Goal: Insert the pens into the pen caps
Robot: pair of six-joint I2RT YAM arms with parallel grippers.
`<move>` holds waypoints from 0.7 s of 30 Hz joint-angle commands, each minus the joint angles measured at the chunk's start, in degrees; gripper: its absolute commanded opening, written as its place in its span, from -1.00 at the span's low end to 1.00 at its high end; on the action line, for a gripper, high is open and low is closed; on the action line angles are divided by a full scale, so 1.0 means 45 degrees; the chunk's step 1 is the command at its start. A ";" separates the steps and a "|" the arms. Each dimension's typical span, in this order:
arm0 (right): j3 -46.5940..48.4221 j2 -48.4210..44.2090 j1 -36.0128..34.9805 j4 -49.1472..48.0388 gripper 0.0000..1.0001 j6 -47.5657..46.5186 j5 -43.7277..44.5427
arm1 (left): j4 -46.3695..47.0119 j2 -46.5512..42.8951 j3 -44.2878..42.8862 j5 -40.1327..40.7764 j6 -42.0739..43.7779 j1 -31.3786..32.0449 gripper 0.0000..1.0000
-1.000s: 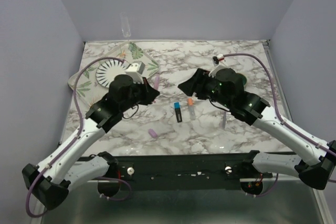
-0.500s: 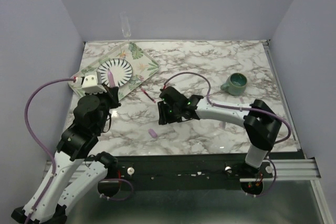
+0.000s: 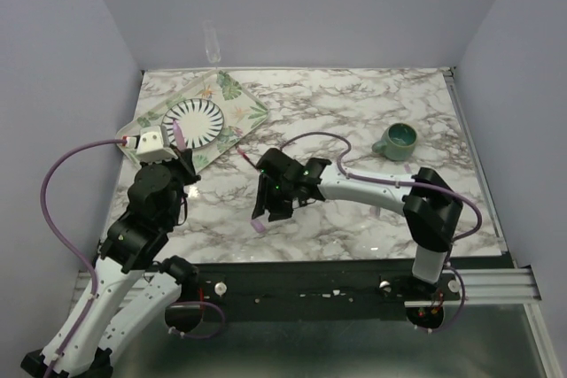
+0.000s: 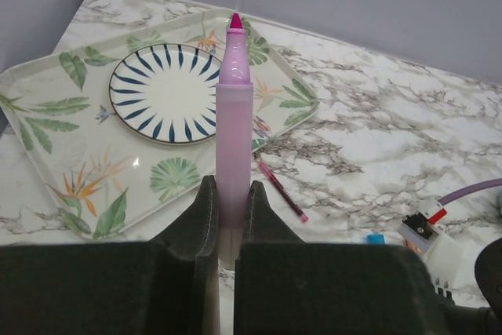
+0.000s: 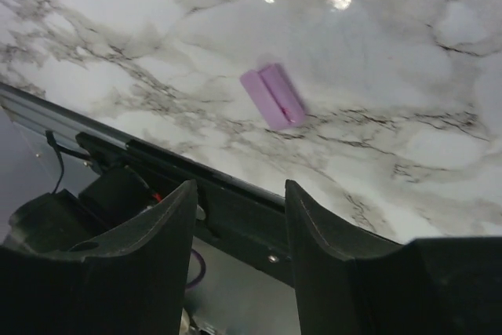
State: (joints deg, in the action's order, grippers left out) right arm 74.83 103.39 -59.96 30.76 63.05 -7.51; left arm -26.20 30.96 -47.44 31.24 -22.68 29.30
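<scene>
1. Left gripper (image 4: 233,209): clamped tight on the base of the pink marker (image 4: 234,115), which stands upright between the fingers with its tip up. It is held above the table's (image 3: 354,95) left edge, by the tray's (image 3: 232,95) near corner.
2. Right gripper (image 5: 239,225): jaws partly spread, nothing between them. It hangs just over the purple cap (image 5: 274,96).
3. Cap: lies on its side on bare marble near the table's near edge, left of centre, with open surface on every side; the black front rail runs close below it.
4. Tray with plate (image 3: 197,117): far-left corner. The red pen (image 3: 245,158) lies just off the tray's right corner.
5. Mug (image 3: 396,140): near the right edge, well apart from both grippers.
6. Change over the last half second: the right gripper has swung left and toward the near edge, ending above the cap. The cap, tray and mug have not moved, and the left arm has barely shifted.
</scene>
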 commanded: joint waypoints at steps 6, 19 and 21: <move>0.1325 0.1380 -0.0600 -0.1086 -0.35 -0.3189 -0.0281 | 0.0333 -0.0298 0.0074 0.0693 0.0137 -0.0066 -1.00; 0.0676 0.2628 -0.0678 -0.2072 -0.53 -0.3151 -0.1869 | 0.0431 -0.0083 0.0054 0.0596 0.0137 -0.0066 -1.00; 0.0773 0.2784 -0.0679 -0.1605 -0.53 -0.3190 -0.1536 | 0.0411 -0.0044 0.0054 0.0615 0.0137 -0.0066 -1.00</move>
State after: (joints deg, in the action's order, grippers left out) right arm 78.37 112.86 -62.59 22.00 49.82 -14.72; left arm -25.80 30.44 -47.40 32.45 -22.31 29.26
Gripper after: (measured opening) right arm 0.233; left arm 0.093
